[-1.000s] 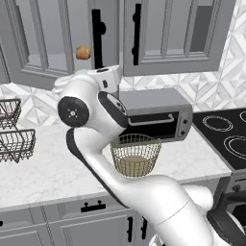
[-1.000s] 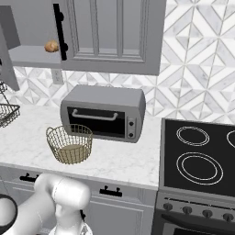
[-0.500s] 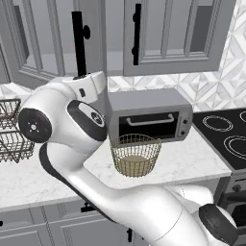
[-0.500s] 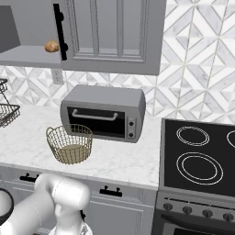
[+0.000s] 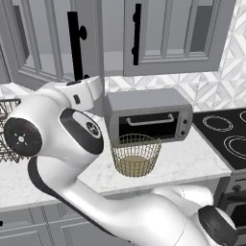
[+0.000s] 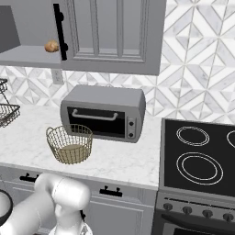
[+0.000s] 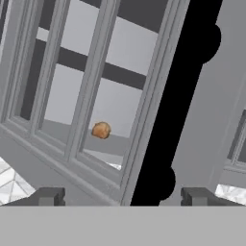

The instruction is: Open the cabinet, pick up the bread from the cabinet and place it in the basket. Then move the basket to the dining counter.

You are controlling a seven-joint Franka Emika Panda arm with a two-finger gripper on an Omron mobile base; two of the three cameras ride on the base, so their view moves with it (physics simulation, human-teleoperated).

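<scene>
Up at the cabinet (image 7: 91,81) door — jaws spread wide, gripping nothing.
Gripper (image 7: 122,196) faces the long black handle (image 7: 185,86); the bread (image 7: 101,129) sits on the shelf behind the glass — the basket (image 6: 69,143) stands on the surface before the toaster oven (image 6: 103,111).

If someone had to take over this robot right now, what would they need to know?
Gripper: open, holding nothing, close beside the long black bar handle of the cabinet door.
Cabinet: door swung open.
Bread: on the cabinet shelf, not picked up.
Basket: empty, on the worktop in front of the toaster oven.
Done: cabinet opened.
Left: reach in for the bread, drop it in the basket, carry the basket to the dining counter.
</scene>
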